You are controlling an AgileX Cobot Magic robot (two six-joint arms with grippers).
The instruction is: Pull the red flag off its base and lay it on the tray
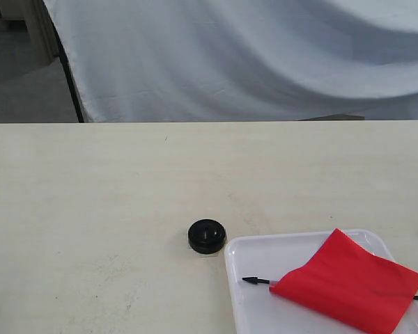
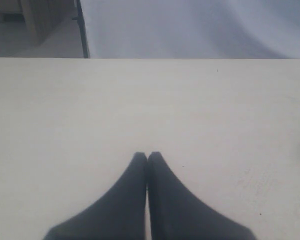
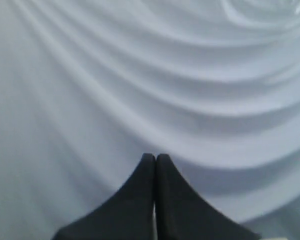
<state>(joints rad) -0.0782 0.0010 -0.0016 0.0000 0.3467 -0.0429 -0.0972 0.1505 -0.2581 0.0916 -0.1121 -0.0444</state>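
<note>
Bright-red cloth flag (image 1: 352, 282) on a thin black pole lies flat in the glossy white rectangular plastic tray (image 1: 245, 257). Its pointed tip is toward the small round black plastic base (image 1: 207, 236), which sits just beside the rim. Away from them, the left gripper (image 2: 147, 155) hangs pinched closed over bare pale tabletop (image 1: 90, 209). The right gripper (image 3: 155, 156), likewise closed, faces draped white cloth (image 3: 140, 75).

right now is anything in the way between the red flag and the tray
Nothing visible does. The red flag already lies in the white tray. The black base sits empty on the table beside the tray's corner, apart from the flag.
</note>
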